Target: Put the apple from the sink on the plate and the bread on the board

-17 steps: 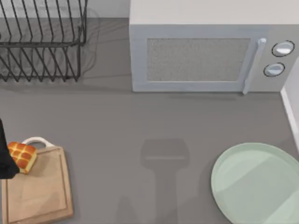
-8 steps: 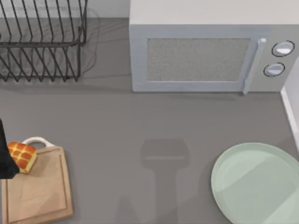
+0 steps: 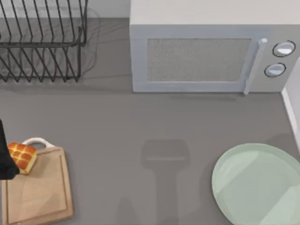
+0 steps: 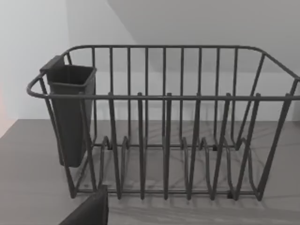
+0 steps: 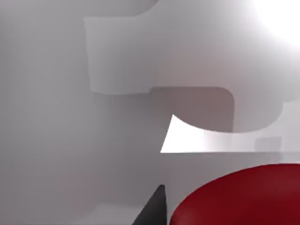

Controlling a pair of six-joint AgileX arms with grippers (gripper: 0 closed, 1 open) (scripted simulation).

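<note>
top: straight down on table (image 3: 117, 122) | left wrist: level, facing rack (image 4: 164, 140) | right wrist: close on apple (image 5: 243, 197)

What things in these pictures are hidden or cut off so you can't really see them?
- Apple: right wrist view, cut off by the picture's edge; whether anything grips it cannot be told.
- Left gripper: top view, a dark shape mostly past the left edge beside the bread; its grip is unclear.
- Plate: top view, right and lower parts cut off.
- Board: top view, lower edge cut off.

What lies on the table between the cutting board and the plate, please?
In the top view, nothing stands between the board and the plate: bare grey table with a shadow across it.
</note>
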